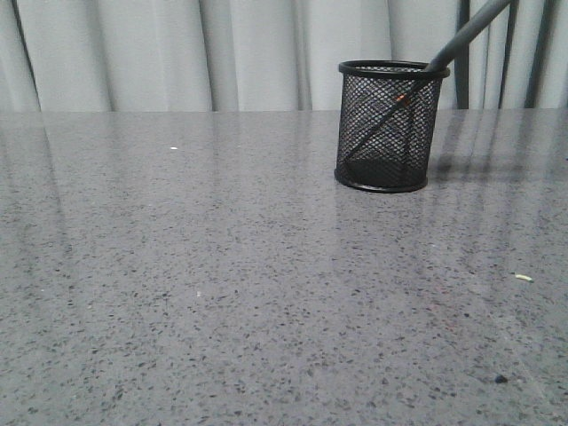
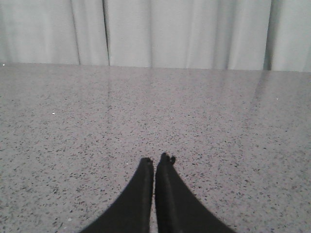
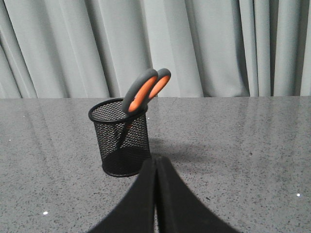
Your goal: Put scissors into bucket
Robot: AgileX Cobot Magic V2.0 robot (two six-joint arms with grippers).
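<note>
Orange-lined scissors (image 3: 143, 92) in the bucket (image 3: 121, 138) show colour only past the pressed-together right tool (image 3: 155, 162).

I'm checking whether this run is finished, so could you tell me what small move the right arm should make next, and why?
Probably just draw the right gripper back from the bucket and stop. The scissors already stand blade-down in it, handles leaning on the rim, and the gripper's fingers are shut and holding nothing. The left gripper is also shut over bare table, so nothing is left to carry.
</note>
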